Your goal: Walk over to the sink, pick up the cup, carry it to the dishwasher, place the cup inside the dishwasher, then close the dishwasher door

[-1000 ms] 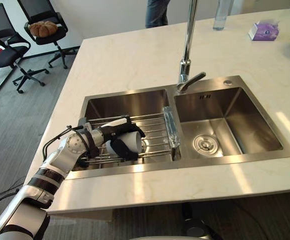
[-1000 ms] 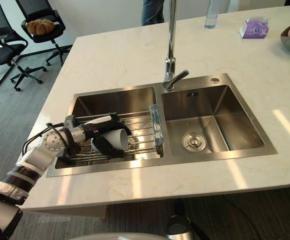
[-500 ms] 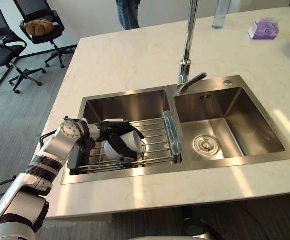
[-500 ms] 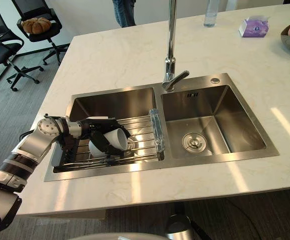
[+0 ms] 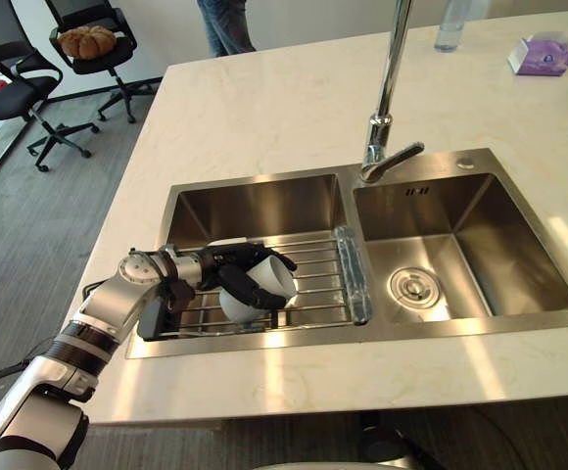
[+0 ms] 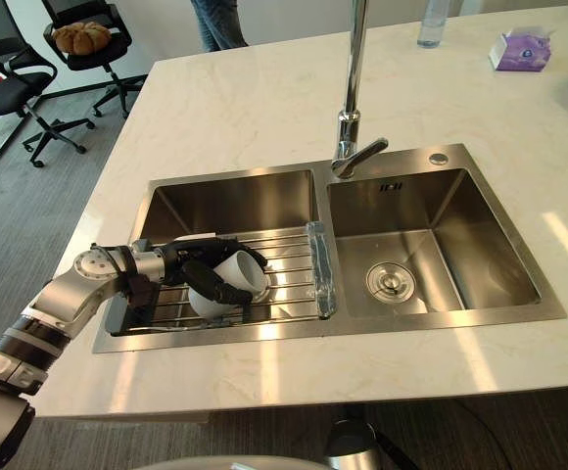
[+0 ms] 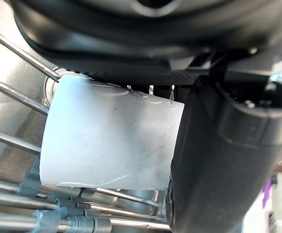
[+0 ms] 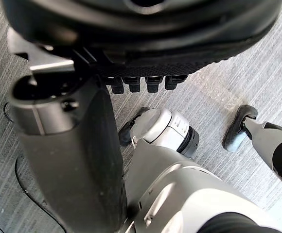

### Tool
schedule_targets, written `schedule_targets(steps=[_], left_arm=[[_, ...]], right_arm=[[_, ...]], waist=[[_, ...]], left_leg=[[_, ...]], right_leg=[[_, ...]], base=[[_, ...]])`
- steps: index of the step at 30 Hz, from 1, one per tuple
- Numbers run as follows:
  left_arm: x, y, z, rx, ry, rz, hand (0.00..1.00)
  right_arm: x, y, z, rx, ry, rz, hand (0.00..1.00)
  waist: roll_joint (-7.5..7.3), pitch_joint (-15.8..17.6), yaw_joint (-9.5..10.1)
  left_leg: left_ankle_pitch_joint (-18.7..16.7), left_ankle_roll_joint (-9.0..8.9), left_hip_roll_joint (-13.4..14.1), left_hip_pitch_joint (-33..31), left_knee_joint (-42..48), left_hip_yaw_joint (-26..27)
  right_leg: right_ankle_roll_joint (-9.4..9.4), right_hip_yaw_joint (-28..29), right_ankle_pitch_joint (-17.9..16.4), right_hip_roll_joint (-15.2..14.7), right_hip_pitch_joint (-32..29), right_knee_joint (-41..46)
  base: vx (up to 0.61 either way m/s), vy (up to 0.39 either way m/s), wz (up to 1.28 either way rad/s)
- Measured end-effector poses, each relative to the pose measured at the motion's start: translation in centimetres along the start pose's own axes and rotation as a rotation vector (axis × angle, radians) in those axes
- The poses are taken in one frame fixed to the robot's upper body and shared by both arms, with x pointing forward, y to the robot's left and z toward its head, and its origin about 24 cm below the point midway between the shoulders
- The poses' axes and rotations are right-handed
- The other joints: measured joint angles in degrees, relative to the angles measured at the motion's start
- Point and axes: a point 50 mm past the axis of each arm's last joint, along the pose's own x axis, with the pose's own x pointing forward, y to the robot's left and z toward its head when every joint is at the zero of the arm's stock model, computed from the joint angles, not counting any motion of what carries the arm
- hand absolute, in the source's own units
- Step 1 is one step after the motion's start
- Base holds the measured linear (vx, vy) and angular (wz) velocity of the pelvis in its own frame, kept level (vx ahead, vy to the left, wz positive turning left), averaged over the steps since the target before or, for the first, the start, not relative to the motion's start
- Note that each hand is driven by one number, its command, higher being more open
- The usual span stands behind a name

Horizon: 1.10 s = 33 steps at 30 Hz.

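Now the left hand (image 5: 237, 274) is wrapped around the white cup (image 5: 267, 286), fingers over its top and thumb under its side. The cup is tipped, mouth towards the faucet (image 5: 387, 108), over the wire rack (image 5: 313, 289) in the sink (image 5: 264, 340) basin left of the faucet and nearer the robot. Whether it has cleared the wires I cannot tell.

The right hand (image 8: 146, 43) hangs over the floor, well away from the faucet (open).

The likely trouble is the lift. The cup's smooth wall could slide out of this sideways hold, or its base could snag a rack wire and twist loose. A wide swing could also knock it against the basin wall or the faucet.
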Motion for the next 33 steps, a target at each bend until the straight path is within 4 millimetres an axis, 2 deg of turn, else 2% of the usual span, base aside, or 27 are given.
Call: schedule_targets(steps=[2,5,6,8,10,14,15,20,23,24,25,26,27,28,29,30,31,33], left_arm=[[-1.4,0.1,0.4,-0.061,-0.125,0.098,0.00],[-3.9,1.6,2.1,-0.069,-0.323,0.301,0.00],[-4.5,2.0,2.4,-0.074,-0.368,0.346,0.00],[-7.1,2.5,3.3,-0.125,-0.562,0.524,0.00],[-8.6,2.5,3.4,-0.158,-0.667,0.609,0.00],[-10.3,1.1,2.3,-0.282,-0.827,0.710,0.00],[-10.9,0.5,1.8,-0.328,-0.867,0.745,0.00],[-13.3,0.6,-0.2,-0.410,-0.932,0.959,0.00],[-14.7,0.4,-1.0,-0.415,-0.963,1.088,0.00],[-14.9,0.3,-1.3,-0.415,-0.964,1.107,0.00],[-15.0,0.3,-1.4,-0.413,-0.971,1.128,0.00],[-15.0,0.3,-1.3,-0.407,-0.969,1.136,0.00],[-15.1,0.3,-1.3,-0.404,-0.968,1.137,0.00],[-15.2,0.2,-1.4,-0.385,-0.961,1.149,0.00],[-15.6,0.2,-1.4,-0.359,-0.961,1.168,0.00],[-15.9,0.2,-1.3,-0.347,-0.964,1.180,0.00],[-16.8,0.3,-1.3,-0.317,-0.976,1.211,0.00],[-18.2,0.3,-0.7,-0.270,-1.001,1.261,0.00]], right_arm=[[0.0,-0.1,0.0,0.008,-0.001,0.001,1.00],[-0.1,-0.6,-0.3,0.034,0.006,0.001,1.00],[-0.1,-0.6,-0.3,0.038,0.007,0.000,1.00],[-0.1,-0.6,-0.5,0.046,0.006,0.008,1.00],[-0.1,-0.7,-1.0,0.055,0.013,0.008,1.00],[-0.1,-0.9,-2.0,0.064,0.020,0.012,1.00],[-0.1,-1.1,-2.4,0.074,0.020,0.006,1.00],[-0.1,-1.0,-3.1,0.056,0.033,0.004,1.00],[-0.2,-1.2,-3.1,0.066,0.027,0.003,1.00],[-0.2,-1.3,-3.0,0.074,0.022,0.001,1.00],[-0.2,-1.2,-2.9,0.095,0.009,0.007,1.00],[-0.2,-1.2,-3.2,0.114,0.008,0.010,1.00],[-0.3,-1.4,-3.5,0.118,0.011,0.006,1.00],[-0.4,-1.6,-3.9,0.135,0.019,0.005,1.00],[-0.5,-1.8,-4.3,0.138,0.034,0.002,1.00],[-0.5,-1.7,-4.3,0.138,0.036,0.008,1.00],[-0.4,-1.5,-4.0,0.130,0.033,0.019,1.00],[-0.5,-1.2,-4.6,0.131,0.015,0.055,1.00]], waist=[[-0.47,0.30,1.11],[-0.81,0.33,3.47],[-0.89,0.30,3.74],[-1.36,0.07,4.88],[-1.98,-0.28,6.35],[-3.61,-1.91,8.37],[-4.31,-2.27,9.52],[-6.13,-3.51,10.97],[-5.97,-4.47,11.50],[-5.61,-4.78,11.49],[-5.13,-4.64,11.38],[-5.45,-4.72,10.94],[-5.70,-4.84,10.83],[-6.34,-5.09,11.05],[-6.99,-5.39,11.45],[-7.24,-5.49,11.99],[-7.18,-5.62,13.47],[-7.13,-5.63,14.01]], left_leg=[[0.74,0.15,-0.36,-0.67,0.03,-0.73],[1.32,0.33,-0.53,-1.20,0.02,-1.54],[1.48,0.35,-0.61,-1.38,0.02,-2.01],[1.90,0.53,-0.72,-1.89,-0.02,-3.42],[2.11,0.56,-0.72,-1.87,-0.02,-4.18],[3.23,1.07,-1.57,-2.62,-0.85,-6.58],[3.51,1.28,-1.97,-2.74,-1.00,-7.11],[3.24,1.89,-2.97,-3.96,0.21,-9.06],[2.70,2.81,-3.72,-5.90,1.16,-11.09],[2.57,3.02,-3.79,-6.79,1.66,-11.98],[2.40,3.09,-4.04,-8.16,2.85,-14.27],[2.40,3.08,-5.00,-9.33,3.81,-17.57],[2.38,3.04,-5.55,-9.76,4.24,-19.20],[2.36,3.02,-6.97,-10.09,4.65,-22.48],[2.42,2.79,-8.07,-10.27,5.08,-24.95],[2.61,2.34,-8.34,-10.35,5.40,-25.79],[2.47,2.09,-8.34,-10.63,5.97,-26.63],[2.66,1.95,-8.25,-12.49,8.09,-27.47]], right_leg=[[-0.01,-0.86,0.01,-0.51,0.00,0.00],[-0.08,-1.96,0.03,-0.86,0.18,0.00],[-0.09,-2.33,0.02,-1.02,0.27,0.00],[-0.10,-3.66,0.02,-1.36,0.62,0.00],[-0.13,-4.49,-0.03,-1.52,1.21,0.00],[-0.17,-6.89,-0.05,-2.76,1.84,0.00],[-0.16,-7.39,-0.01,-3.23,2.08,0.00],[0.00,-8.93,0.13,-4.34,3.02,0.05],[0.74,-9.46,-0.57,-5.16,2.62,1.03],[0.90,-8.96,-1.51,-5.27,1.82,2.65],[1.69,-5.66,-5.72,-5.50,-0.98,9.29],[1.69,-1.98,-11.47,-5.60,-3.24,16.17],[1.65,-0.46,-13.98,-5.64,-4.04,19.19],[1.66,2.36,-18.56,-5.80,-5.08,24.58],[1.88,4.22,-21.41,-5.84,-5.77,28.24],[1.56,4.35,-22.22,-5.95,-5.81,29.30],[1.27,3.69,-23.24,-6.02,-5.90,30.32],[0.77,1.51,-23.75,-5.98,-5.43,30.20]], base=[[-0.06,-0.019,0.21],[-0.06,-0.023,0.19],[-0.09,-0.032,0.33],[-0.08,-0.026,0.31],[-0.05,-0.016,0.22],[-0.06,-0.002,0.37],[-0.05,0.010,0.17],[-0.06,0.013,0.21],[-0.04,0.012,0.28],[-0.01,0.006,0.59],[0.02,-0.036,1.01],[0.03,-0.066,1.22],[0.05,-0.122,1.48],[0.07,-0.156,1.39],[0.08,-0.165,1.25],[0.09,-0.170,0.80],[0.07,-0.128,0.43],[0.07,-0.110,0.48]])
